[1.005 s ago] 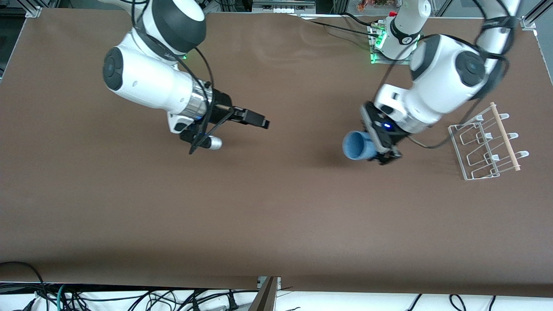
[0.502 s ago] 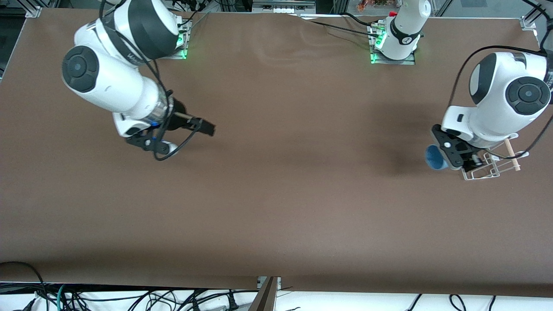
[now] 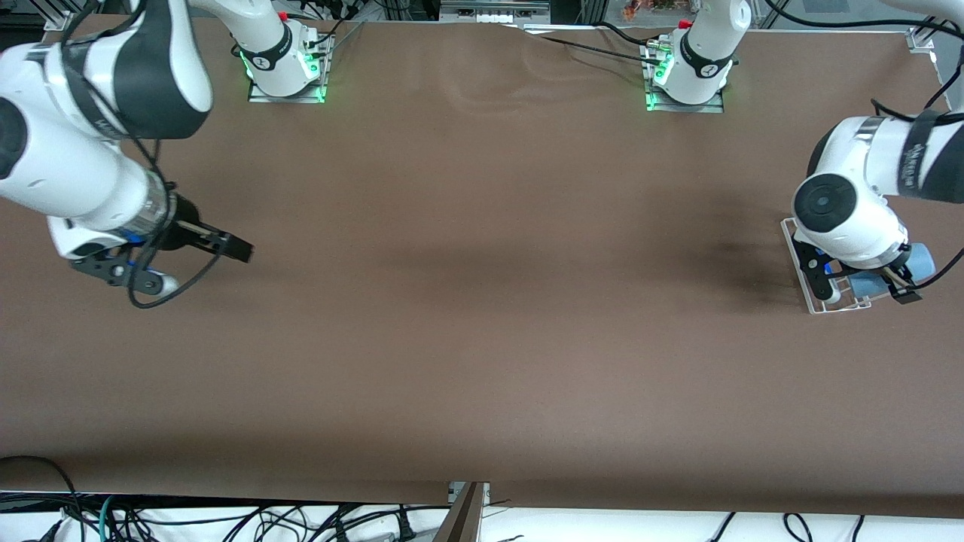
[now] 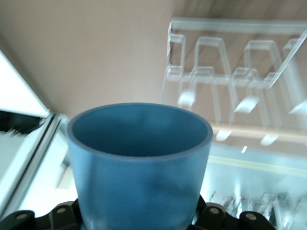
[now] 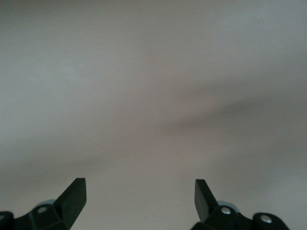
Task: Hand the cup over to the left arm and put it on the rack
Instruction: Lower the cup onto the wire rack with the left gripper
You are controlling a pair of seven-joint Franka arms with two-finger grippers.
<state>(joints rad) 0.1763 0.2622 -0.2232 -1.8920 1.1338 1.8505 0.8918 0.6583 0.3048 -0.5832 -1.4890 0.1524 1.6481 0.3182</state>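
**Left arm holds the blue cup over the wire rack**

The left gripper [image 3: 874, 284] hangs over the small white wire rack with looped prongs [image 3: 800, 260] at the left arm's end of the brown table [image 3: 482, 301]. It is clamped on the small light-blue plastic tumbler [image 3: 917, 263], a plain, handleless, slightly tapered cup that lies roughly on its side in the grasp, above the rack. In the left wrist view the cup [image 4: 139, 163] fills the foreground with its open mouth facing up in the view, the gripper's black body showing at each side of its base; the rack [image 4: 230, 76] shows farther off, blurred, its loops in a row. The cup does not touch the rack.

The right gripper [image 3: 230, 247] hangs over bare tabletop at the right arm's end of the table, well apart from the cup and rack. In the right wrist view its two dark fingers [image 5: 74, 194] stand spread, with nothing between them.
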